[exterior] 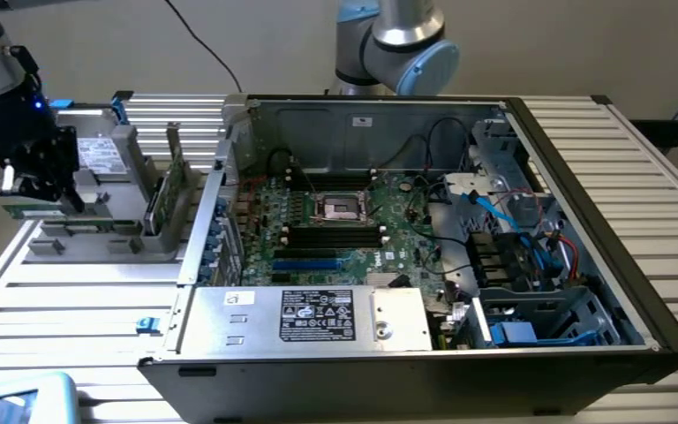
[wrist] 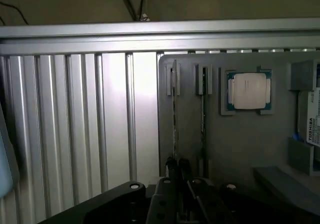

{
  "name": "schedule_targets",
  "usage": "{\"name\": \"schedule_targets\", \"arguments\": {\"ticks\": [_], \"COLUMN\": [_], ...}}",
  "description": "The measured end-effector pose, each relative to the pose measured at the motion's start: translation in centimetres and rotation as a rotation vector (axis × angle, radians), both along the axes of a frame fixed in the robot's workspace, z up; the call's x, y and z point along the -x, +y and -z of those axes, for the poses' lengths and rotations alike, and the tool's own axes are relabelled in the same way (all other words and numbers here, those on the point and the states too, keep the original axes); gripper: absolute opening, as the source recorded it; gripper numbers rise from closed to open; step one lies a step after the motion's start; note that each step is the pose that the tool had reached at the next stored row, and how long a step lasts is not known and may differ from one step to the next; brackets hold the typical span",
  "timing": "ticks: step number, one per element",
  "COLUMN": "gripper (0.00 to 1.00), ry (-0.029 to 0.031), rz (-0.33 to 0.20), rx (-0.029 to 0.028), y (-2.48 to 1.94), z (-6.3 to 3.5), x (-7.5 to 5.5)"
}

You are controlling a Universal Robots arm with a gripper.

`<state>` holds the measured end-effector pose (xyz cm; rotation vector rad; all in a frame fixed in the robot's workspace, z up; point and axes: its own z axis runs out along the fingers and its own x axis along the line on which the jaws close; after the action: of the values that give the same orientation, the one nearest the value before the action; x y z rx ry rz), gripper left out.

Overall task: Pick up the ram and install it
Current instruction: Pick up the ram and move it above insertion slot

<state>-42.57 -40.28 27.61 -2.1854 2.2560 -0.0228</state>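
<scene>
Your hand (wrist: 176, 166) pointed down over the grey holder (wrist: 240, 144), clenched on the thin edge of the ram (wrist: 174, 119), which hung on edge above its slot. A second slot (wrist: 202, 114) ran just beside it, with the processor chip (wrist: 248, 90) beyond and bare slatted desk (wrist: 75, 124) on the other side. The open computer case (exterior: 363, 132) stood close on the exterior view's right.
</scene>
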Motion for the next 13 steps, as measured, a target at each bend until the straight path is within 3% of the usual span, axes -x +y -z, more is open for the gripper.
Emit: {"name": "schedule_targets", "arguments": {"ticks": [9, 13], "gripper": [0.14, 0.14], "ry": [-0.0001, 0.0001], "rz": [0.000, 0.000], "rx": [-0.0001, 0.0001], "y": [0.00, -0.01], "z": [-4.05, -5.90], "x": [0.0, -0.7]}}
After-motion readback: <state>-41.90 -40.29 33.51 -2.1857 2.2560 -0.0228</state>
